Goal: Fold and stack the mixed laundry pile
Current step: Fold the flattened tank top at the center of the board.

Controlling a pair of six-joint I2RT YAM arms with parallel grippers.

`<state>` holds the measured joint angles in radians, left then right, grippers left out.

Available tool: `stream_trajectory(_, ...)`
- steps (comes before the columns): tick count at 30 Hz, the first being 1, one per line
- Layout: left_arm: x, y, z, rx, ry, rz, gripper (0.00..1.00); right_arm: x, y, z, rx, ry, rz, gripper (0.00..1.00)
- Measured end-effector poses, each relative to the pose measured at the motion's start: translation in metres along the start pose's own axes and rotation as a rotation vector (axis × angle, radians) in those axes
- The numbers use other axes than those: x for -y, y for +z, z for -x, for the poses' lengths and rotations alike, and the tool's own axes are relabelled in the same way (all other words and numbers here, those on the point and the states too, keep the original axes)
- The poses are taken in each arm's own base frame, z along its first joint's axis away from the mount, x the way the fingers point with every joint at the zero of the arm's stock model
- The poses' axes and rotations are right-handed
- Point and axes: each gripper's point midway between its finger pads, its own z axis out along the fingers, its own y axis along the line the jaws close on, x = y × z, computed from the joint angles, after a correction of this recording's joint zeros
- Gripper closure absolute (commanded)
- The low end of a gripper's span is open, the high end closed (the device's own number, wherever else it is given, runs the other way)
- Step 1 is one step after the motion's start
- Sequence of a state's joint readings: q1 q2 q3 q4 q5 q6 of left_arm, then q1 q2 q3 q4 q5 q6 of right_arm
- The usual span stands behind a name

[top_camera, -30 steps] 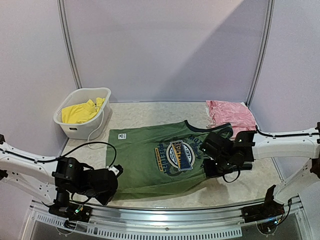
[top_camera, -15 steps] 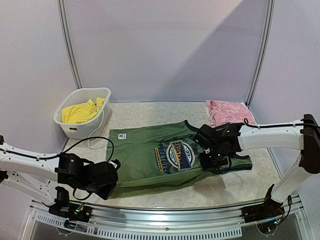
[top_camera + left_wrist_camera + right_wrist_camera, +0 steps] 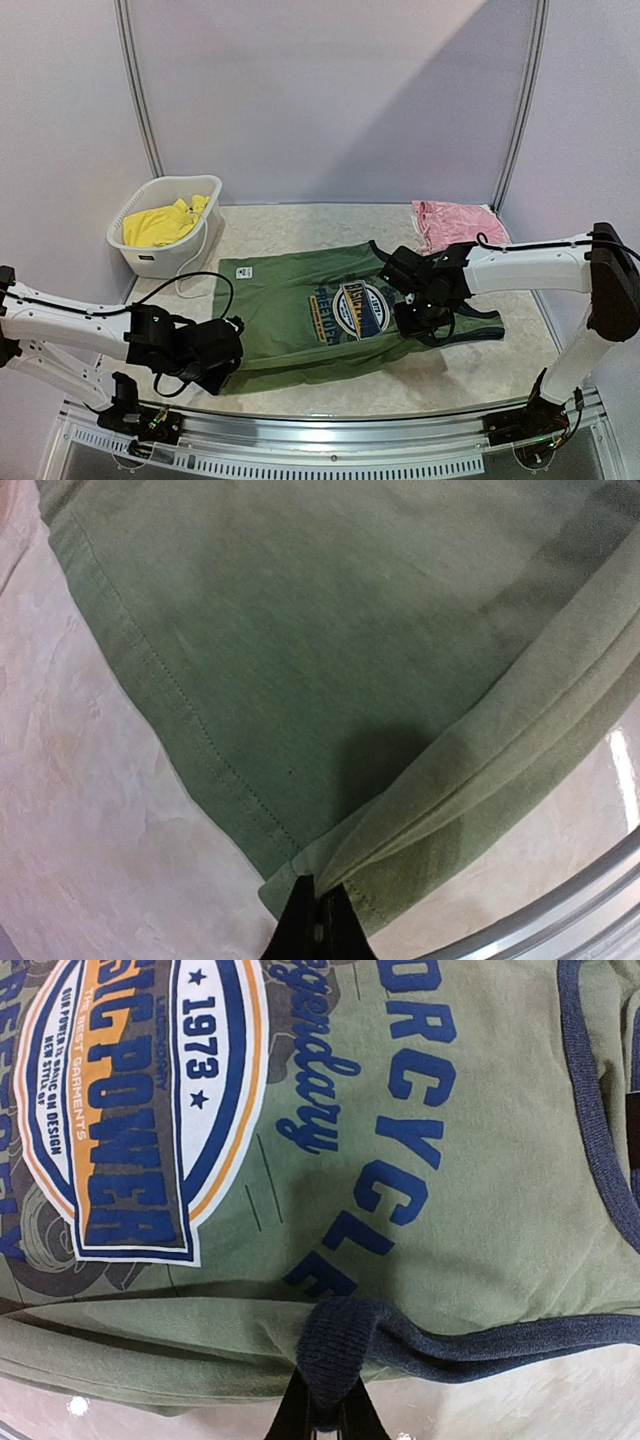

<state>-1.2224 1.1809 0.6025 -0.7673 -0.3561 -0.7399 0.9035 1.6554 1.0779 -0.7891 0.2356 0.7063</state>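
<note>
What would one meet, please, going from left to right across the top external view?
In order: white basket → left pincer, shut on the green tank top → round graphic → pink garment.

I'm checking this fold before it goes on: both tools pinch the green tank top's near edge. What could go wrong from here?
1. The left tool pinches only the hem corner of the olive-green fabric tank top; it may slip out.
2. The right tool grips just the navy ribbed trim, so the fold could come out skewed.
</note>
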Motion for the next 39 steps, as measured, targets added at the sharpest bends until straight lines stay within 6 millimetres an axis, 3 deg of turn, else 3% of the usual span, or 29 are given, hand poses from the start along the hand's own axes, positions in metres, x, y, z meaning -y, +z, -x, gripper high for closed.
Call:
stream_trajectory(3, -0.003, 0.002, 0.001, -0.004, -0.004, 0.014, 0.94, 0.0, 0.001, 0.0, -0.001, -0.003, -0.004, 0.92)
stream_trajectory(8, -0.01, 0.005, 0.003, -0.001, -0.014, 0.045, 0.78, 0.0, 0.003, 0.006, 0.01, -0.007, -0.019, 0.78)
stream_trajectory(10, -0.015, 0.007, 0.005, 0.003, -0.025, 0.067, 0.74, 0.0, 0.004, 0.01, 0.012, -0.005, -0.025, 0.58)
stream_trajectory(14, -0.024, 0.01, 0.013, 0.014, -0.037, 0.122, 0.73, 0.006, 0.007, 0.022, 0.03, 0.022, -0.038, 0.31)
stream_trajectory(20, -0.032, -0.004, 0.044, 0.1, -0.072, 0.199, 0.66, 0.011, 0.006, 0.035, 0.066, 0.06, -0.043, 0.27)
stream_trajectory(24, -0.036, -0.017, 0.059, 0.141, -0.089, 0.23, 0.73, 0.007, -0.008, 0.042, 0.112, 0.074, 0.01, 0.28)
stream_trajectory(30, -0.023, -0.021, 0.061, 0.159, -0.089, 0.122, 0.82, -0.008, -0.04, 0.04, 0.191, 0.061, 0.15, 0.47)
stream_trajectory(32, -0.011, -0.019, 0.059, 0.154, -0.082, 0.052, 0.85, -0.02, -0.044, 0.032, 0.188, 0.034, 0.203, 0.57)
stream_trajectory(35, 0.004, -0.013, 0.056, 0.136, -0.073, -0.024, 0.88, -0.039, -0.042, 0.02, 0.162, -0.001, 0.263, 0.84)
stream_trajectory(39, 0.016, -0.003, 0.049, 0.106, -0.063, -0.079, 0.89, -0.057, -0.029, 0.009, 0.116, -0.021, 0.303, 0.95)
